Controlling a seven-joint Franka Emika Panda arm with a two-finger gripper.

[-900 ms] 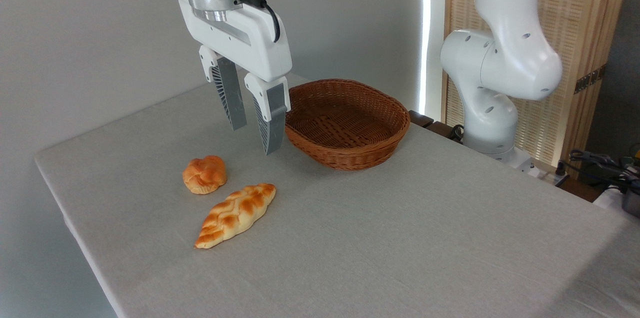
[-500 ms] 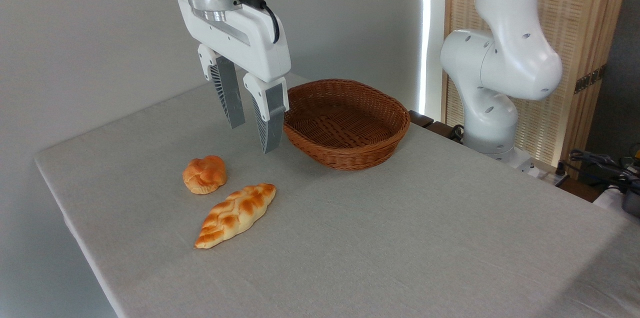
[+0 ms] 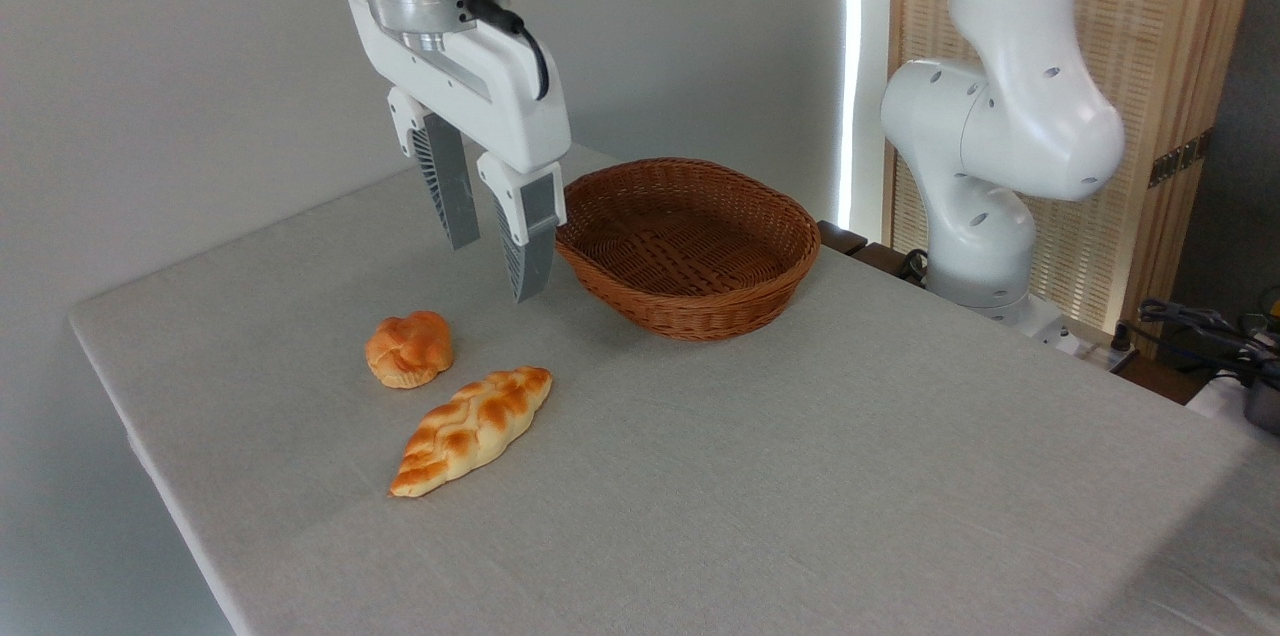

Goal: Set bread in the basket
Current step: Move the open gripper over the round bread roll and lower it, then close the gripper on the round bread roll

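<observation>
The bread (image 3: pixel 409 348), a small round golden-orange knotted bun, lies on the grey table at the left. The brown wicker basket (image 3: pixel 688 245) stands further back, right of centre, with nothing in it. My gripper (image 3: pixel 492 268) hangs in the air between them, above and to the right of the bun and just left of the basket's rim. Its two grey fingers (image 3: pixel 527 246) are spread apart with nothing between them.
A long braided loaf (image 3: pixel 471 428) lies just in front and right of the bun. The arm's white base (image 3: pixel 985 216) stands beyond the table's far right edge. The table's left edge (image 3: pixel 130 416) runs well away from the bun.
The gripper has shifted a little to the left, away from the basket's rim and toward the bun's side. Bun, loaf and basket have not moved.
</observation>
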